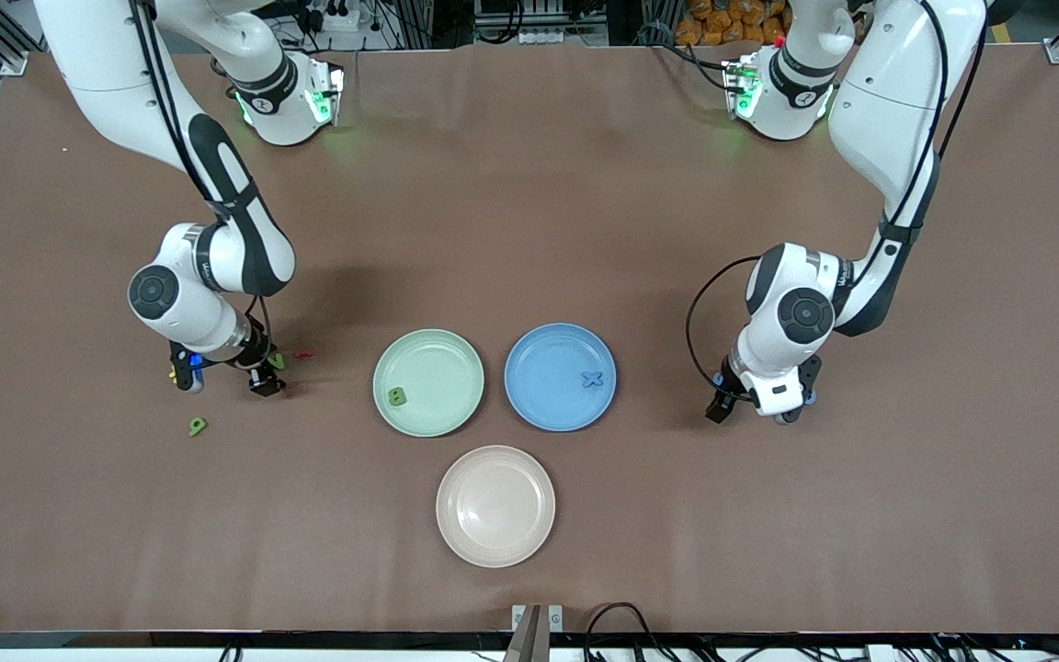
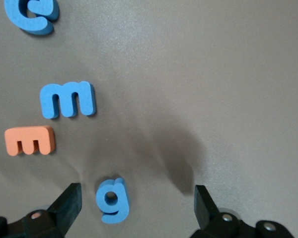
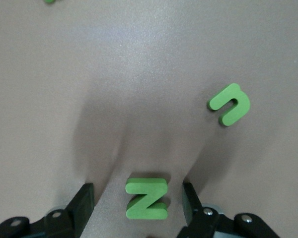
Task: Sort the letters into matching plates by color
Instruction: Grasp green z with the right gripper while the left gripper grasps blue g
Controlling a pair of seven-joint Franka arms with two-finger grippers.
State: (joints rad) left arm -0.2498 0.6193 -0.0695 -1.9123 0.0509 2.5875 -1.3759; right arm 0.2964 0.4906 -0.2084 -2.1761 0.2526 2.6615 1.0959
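Down at the right arm's end of the surface [image 1: 529, 230], the right tool [image 3: 137, 198] sits low with its fingers spread on either side of a green Z [image 3: 147, 198], not yet pinching it; a green n [image 3: 230, 104] lies near it. At the other end the left tool [image 2: 136, 203] hangs low too, fingers spread wide, a blue g [image 2: 112, 200] lying between them nearer one finger, with an orange E [image 2: 30, 140], a blue m [image 2: 68, 99] and a blue e [image 2: 32, 15] just past it. In the middle, the green plate [image 1: 428, 349] holds a green letter [image 1: 396, 396], the blue plate [image 1: 548, 354] beside it holds a blue X [image 1: 592, 378], and the beige plate [image 1: 495, 506] sits nearer the front camera.
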